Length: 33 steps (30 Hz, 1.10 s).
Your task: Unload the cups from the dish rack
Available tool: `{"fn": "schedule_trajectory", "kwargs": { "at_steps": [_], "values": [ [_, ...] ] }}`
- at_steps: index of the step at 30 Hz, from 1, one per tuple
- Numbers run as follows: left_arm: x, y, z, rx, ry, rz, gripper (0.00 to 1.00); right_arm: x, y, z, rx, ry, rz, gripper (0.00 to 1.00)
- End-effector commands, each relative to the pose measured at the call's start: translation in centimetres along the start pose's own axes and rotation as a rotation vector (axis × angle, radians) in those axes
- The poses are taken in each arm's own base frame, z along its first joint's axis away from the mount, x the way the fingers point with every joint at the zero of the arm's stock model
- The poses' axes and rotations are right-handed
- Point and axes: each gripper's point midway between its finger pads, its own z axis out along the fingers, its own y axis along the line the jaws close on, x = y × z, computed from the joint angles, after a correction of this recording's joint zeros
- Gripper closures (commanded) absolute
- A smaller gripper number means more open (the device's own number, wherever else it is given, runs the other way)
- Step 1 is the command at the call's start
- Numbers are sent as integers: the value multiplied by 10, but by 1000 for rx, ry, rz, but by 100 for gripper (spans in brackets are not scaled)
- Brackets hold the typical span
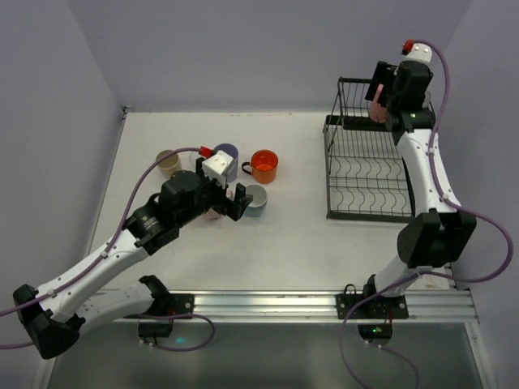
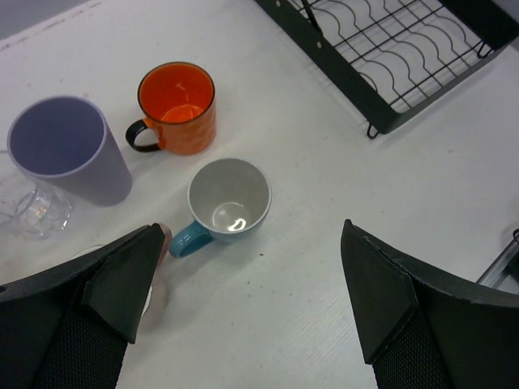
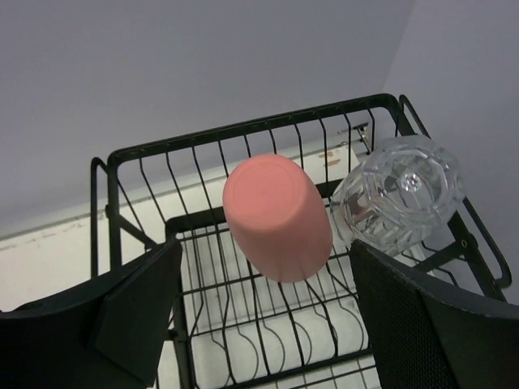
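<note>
The black wire dish rack (image 1: 369, 174) stands at the right. In the right wrist view, a salmon-red cup (image 3: 276, 219) lies upside down in the rack's upper basket (image 3: 243, 130), with a clear cup (image 3: 401, 194) beside it. My right gripper (image 3: 263, 300) is open above the basket, its jaws on either side of the salmon cup, apart from it; it also shows in the top view (image 1: 375, 97). My left gripper (image 2: 251, 300) is open and empty over bare table, just in front of a blue mug (image 2: 229, 198). A pink cup (image 2: 158, 251) shows by its left finger.
On the table stand an orange mug (image 2: 178, 105), a lavender cup (image 2: 65, 146) and a clear glass (image 2: 32, 211). A beige cup (image 1: 169, 162) stands at the far left of the group. The rack's lower tray (image 2: 389, 57) holds no cups.
</note>
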Motion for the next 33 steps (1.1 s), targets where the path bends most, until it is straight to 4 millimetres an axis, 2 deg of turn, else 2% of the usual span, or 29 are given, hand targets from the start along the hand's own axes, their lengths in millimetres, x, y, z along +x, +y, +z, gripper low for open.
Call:
{"fn": "schedule_trajectory", "kwargs": {
  "at_steps": [1, 4, 7, 8, 10, 12, 16, 17, 20, 21, 23, 24, 25, 27, 28, 30, 31, 32, 33],
  "values": [
    [-12, 8, 2, -42, -57, 37, 0, -12, -5, 13, 37, 28, -100, 13],
    [-5, 5, 5, -21, -37, 37, 0, 0, -6, 32, 59, 67, -148, 11],
    [-3, 4, 5, -15, -35, 38, 0, 4, -10, 44, 80, 79, -206, 9],
    [-3, 4, 5, -15, -36, 36, 0, 13, -9, 53, 82, 98, -224, 9],
    [-4, 4, 5, -13, -38, 36, 0, 15, -10, 60, 93, 106, -240, 9],
    [-4, 4, 6, -16, -36, 37, 0, 26, -11, 70, 104, 132, -257, 11],
    [-3, 6, 9, -25, -28, 37, 0, 20, -9, 72, 101, 110, -248, 23],
    [-3, 6, 10, -25, -26, 39, 0, 16, -9, 72, 107, 100, -246, 38],
    [-5, 5, 12, -23, -28, 36, 0, -1, -11, 65, 116, 52, -238, 57],
    [-8, 5, 12, -24, -36, 34, 0, -15, -12, 58, 120, 14, -224, 59],
    [-12, 3, 11, -17, -43, 29, 0, -27, -10, 48, 102, -26, -195, 60],
    [-16, 2, 10, -11, -53, 24, 0, -41, -7, 41, 86, -76, -173, 60],
    [-24, 0, 9, -4, -72, 17, 0, -56, -4, 24, 50, -120, -150, 60],
    [-37, -6, 5, 23, -101, -8, 0, -79, 3, 3, -2, -197, -85, 60],
    [-47, -11, 3, 41, -124, -29, 0, -92, 5, -20, -34, -238, -34, 60],
    [-60, -20, 0, 88, -161, -53, 0, -108, 23, -49, -165, -301, 69, 60],
    [-65, -29, -2, 132, -173, -67, 0, -90, 29, -54, -213, -271, 103, 60],
    [-69, -35, -1, 158, -179, -108, 0, -105, 42, -91, -332, -312, 196, 60],
    [-78, -44, -2, 208, -213, -127, 0, -81, 51, -95, -398, -285, 232, 60]
  ]
}}
